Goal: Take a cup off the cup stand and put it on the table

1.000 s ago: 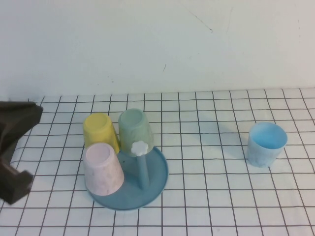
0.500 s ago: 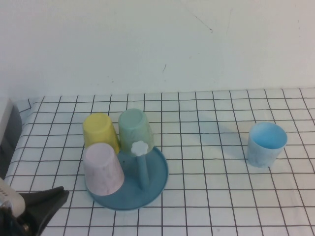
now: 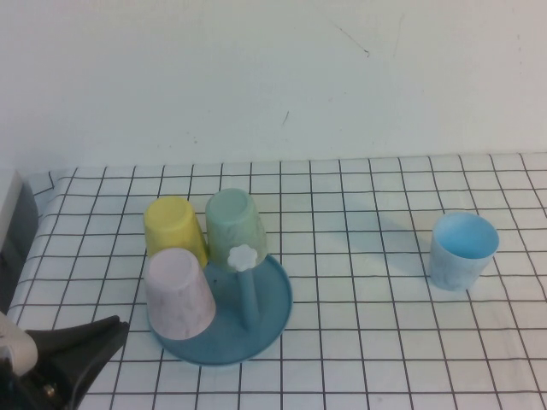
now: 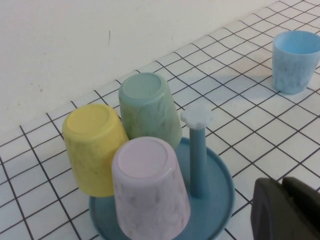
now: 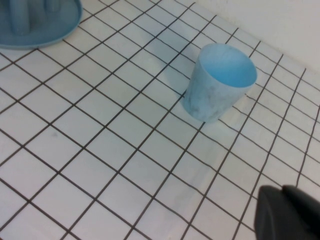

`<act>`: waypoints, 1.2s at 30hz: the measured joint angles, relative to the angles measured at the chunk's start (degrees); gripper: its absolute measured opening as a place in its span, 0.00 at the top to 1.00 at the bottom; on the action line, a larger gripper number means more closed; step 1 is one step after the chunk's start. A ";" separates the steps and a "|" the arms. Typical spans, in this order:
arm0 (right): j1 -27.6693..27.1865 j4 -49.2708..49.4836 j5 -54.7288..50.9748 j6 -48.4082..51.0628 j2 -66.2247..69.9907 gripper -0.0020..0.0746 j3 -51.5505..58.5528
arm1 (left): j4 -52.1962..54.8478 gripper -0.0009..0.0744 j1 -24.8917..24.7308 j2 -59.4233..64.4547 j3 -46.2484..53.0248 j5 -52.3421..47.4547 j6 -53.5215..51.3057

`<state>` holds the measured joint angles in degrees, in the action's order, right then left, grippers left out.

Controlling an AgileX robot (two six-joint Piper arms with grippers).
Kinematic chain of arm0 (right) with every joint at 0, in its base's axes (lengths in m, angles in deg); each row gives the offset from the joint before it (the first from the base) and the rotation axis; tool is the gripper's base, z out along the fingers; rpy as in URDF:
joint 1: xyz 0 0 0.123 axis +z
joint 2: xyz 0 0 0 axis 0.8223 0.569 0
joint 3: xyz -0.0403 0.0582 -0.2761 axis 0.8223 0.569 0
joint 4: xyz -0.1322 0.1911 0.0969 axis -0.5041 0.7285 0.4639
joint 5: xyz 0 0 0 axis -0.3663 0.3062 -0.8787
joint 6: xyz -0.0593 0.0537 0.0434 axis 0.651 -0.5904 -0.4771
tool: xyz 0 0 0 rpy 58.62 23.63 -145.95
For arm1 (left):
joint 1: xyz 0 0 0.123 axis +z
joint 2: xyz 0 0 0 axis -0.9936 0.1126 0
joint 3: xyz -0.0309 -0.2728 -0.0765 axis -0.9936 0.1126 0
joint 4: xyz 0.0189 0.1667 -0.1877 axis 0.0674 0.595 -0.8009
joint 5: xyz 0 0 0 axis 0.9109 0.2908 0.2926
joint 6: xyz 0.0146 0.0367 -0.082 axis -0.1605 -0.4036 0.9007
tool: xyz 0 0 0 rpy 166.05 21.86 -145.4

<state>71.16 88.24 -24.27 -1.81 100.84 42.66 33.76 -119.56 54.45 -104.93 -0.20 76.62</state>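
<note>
The light blue speckled cup (image 3: 462, 250) stands upright, mouth up, on the gridded table (image 3: 367, 342) at the right; it also shows in the left wrist view (image 4: 295, 61) and the right wrist view (image 5: 218, 82). The teal cup stand (image 3: 272, 309) sits left of centre with one bare peg and its white flower knob (image 3: 244, 256). My left gripper (image 3: 101, 338) is shut and empty at the near left, just left of the stand; in its wrist view (image 4: 286, 210) the jaws lie together. My right gripper (image 5: 290, 215) is shut and empty, near side of the cup, out of the high view.
A yellow cup (image 3: 173, 227), a pale green cup (image 3: 235, 226) and a pink cup (image 3: 178, 292) sit upside down on the stand's pegs. A plain white wall runs behind the table. A dark object (image 3: 17, 239) stands at the table's left edge.
My left arm has dropped from the left edge at mid height to the near left corner, then edged slightly toward the stand. The cups and stand have not moved.
</note>
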 joint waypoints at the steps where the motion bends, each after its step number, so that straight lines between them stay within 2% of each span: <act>1: 0.00 0.00 0.00 0.00 0.00 0.98 0.00 | 0.00 0.99 0.00 0.00 0.00 0.00 0.00; 11: 0.00 0.00 -0.11 0.00 0.00 0.98 0.00 | 0.00 0.99 0.00 0.00 0.14 -0.19 0.00; 15: 0.00 0.05 -0.33 0.00 0.00 0.98 0.00 | 0.00 0.99 1.06 -1.98 3.00 1.79 -0.39; 17: 0.00 0.05 -0.33 0.00 0.00 0.98 0.00 | -0.25 0.99 4.07 -4.77 4.79 2.86 -0.65; 25: 0.00 0.46 -0.47 0.00 0.00 0.98 0.00 | -2.59 0.99 22.19 -17.70 17.62 15.60 -0.77; 28: 0.00 0.55 -0.84 0.00 0.00 0.98 0.00 | -3.58 0.99 27.62 -22.73 22.45 16.00 -0.77; 32: 0.00 0.55 -1.40 0.00 0.00 0.98 0.00 | -5.74 0.99 31.46 -28.40 24.69 11.19 -0.84; 36: 0.00 0.55 -1.96 0.00 0.00 0.98 0.00 | -6.64 0.99 32.16 -31.51 24.69 -1.27 -0.84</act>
<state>71.16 88.79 -26.24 -1.81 100.84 42.66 27.12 -87.40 22.94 -80.24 -1.47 75.78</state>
